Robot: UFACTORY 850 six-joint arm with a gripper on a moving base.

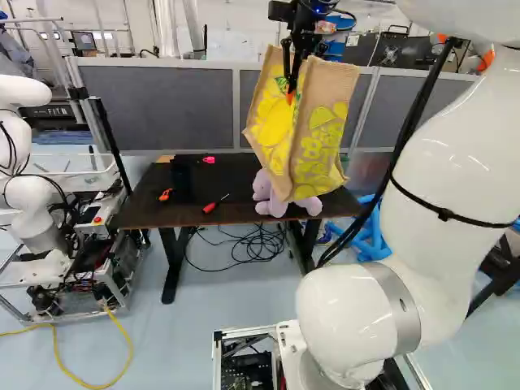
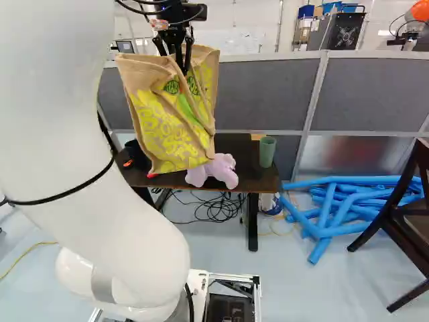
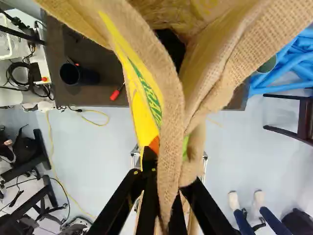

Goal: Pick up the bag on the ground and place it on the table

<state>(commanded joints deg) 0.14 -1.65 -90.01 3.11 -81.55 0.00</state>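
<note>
Your gripper [image 1: 290, 91] is clamped on the bag [image 1: 325, 126], its two fingers pinching the brown cloth from opposite sides near the rim, as you see in the wrist view. The bag hangs from it in the upper middle of the left base view and the upper left of the right base view, yellow print showing, body slightly tilted. Your white arm [image 1: 439, 179] fills the right of the left base view.

Below the grip you have the dark table [image 1: 154, 195], at the centre of the left base view. The bag's lower end overlaps a lilac plush toy [image 2: 218, 171] in both base views; you cannot tell whether the two touch, or whether the bag is wholly over the tabletop.

Also on the table, you note a red screwdriver [image 1: 210, 207] near the front edge, left of the toy in the left base view, a dark cup [image 3: 71, 74] and, at the middle right of the right base view, a green cup [image 2: 267, 153]. Blue tubes [image 2: 335, 201] lie on the floor at the right of that view, beside a dark chair [image 2: 409, 208]
</note>
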